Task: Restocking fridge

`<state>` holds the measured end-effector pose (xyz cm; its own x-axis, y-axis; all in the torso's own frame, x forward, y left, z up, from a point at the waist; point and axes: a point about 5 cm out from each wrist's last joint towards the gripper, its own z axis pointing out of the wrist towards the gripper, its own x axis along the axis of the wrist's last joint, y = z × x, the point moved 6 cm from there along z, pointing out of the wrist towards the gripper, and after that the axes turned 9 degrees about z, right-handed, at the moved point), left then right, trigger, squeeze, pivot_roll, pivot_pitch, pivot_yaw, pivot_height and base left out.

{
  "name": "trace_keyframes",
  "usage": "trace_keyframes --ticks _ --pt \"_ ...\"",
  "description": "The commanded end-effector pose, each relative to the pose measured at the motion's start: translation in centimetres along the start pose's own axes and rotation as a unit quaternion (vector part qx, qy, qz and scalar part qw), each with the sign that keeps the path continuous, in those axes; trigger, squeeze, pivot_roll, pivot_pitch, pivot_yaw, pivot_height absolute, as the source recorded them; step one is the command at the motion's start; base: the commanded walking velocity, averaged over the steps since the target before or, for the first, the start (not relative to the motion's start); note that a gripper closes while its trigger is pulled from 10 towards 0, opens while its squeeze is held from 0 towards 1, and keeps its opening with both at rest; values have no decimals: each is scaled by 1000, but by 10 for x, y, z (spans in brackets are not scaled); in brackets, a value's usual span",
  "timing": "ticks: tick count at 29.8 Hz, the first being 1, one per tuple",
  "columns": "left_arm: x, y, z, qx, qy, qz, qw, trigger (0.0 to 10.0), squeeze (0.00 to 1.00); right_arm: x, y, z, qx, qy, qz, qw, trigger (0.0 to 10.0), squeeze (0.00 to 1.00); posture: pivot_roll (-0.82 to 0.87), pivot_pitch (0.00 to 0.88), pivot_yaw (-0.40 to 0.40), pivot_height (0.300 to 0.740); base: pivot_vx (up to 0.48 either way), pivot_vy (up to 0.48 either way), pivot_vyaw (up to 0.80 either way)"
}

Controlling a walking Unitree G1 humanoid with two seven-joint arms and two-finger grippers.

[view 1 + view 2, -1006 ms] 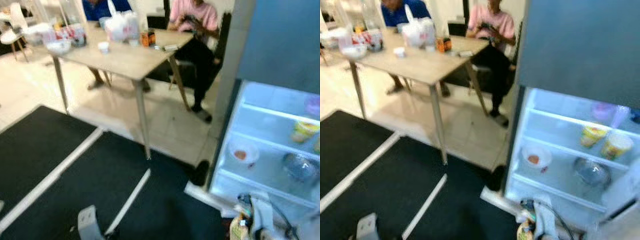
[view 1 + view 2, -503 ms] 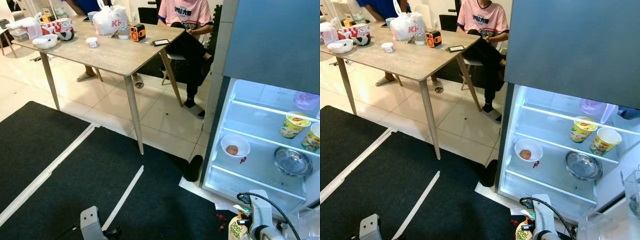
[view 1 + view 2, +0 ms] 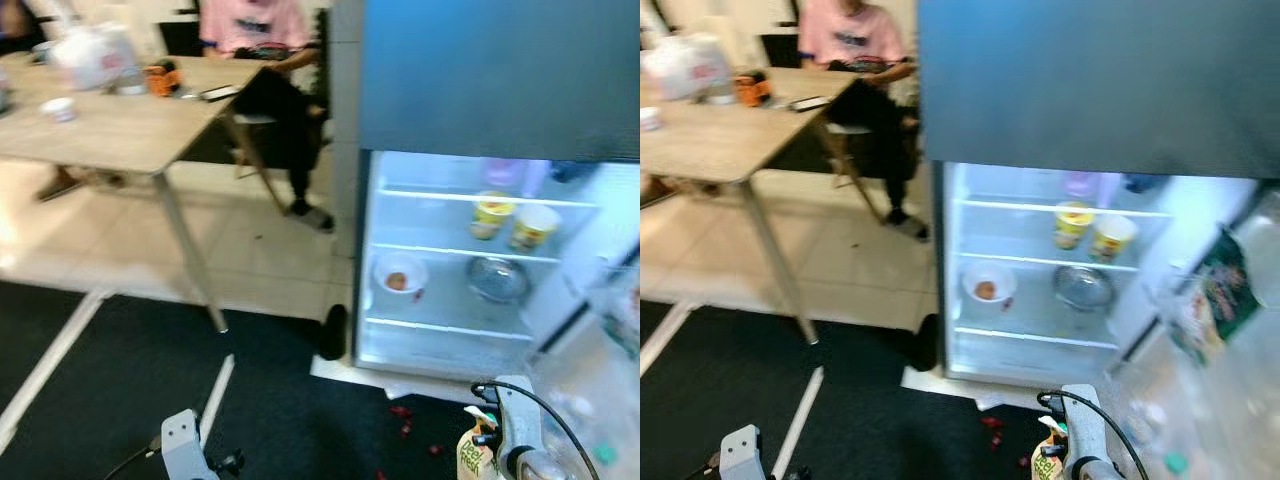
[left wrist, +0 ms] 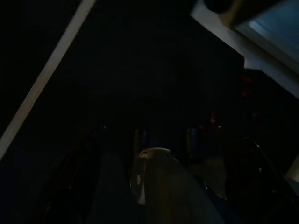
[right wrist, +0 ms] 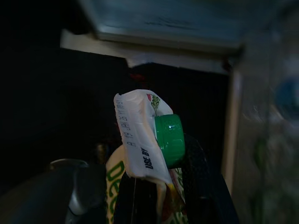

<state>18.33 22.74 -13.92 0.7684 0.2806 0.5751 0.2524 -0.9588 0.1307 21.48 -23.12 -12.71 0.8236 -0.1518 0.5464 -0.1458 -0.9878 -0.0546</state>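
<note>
One carton (image 5: 145,154) stays in the right gripper (image 5: 163,186); fridge (image 3: 450,260) now centred.

The robot's right arm sits low at the lower right of the head views, silver wrist bent upward, a black cable looping over it. Its right gripper (image 5: 159,186) points down, the two black fingers (image 5: 198,182) closed around a juice carton (image 5: 140,140) with a green cap, held upright. The left arm hangs low at the lower left, wrist just in sight. The left gripper (image 4: 166,140) points down in deep shade, its fingers too dark to judge.
</note>
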Motion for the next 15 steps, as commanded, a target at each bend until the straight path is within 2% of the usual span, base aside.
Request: trace_keyframes --ticks 1,15 --pt "-2 -3 -1 3 -2 1 1000 10000 0 -2 -3 0 3 -3 2 1000 10000 0 -33 0 41 740 0 0 -800" --pt "-2 -4 -1 5 -2 5 1000 10000 0 1 -4 1 4 -1 0 1000 10000 0 -30 0 35 740 0 0 -797"
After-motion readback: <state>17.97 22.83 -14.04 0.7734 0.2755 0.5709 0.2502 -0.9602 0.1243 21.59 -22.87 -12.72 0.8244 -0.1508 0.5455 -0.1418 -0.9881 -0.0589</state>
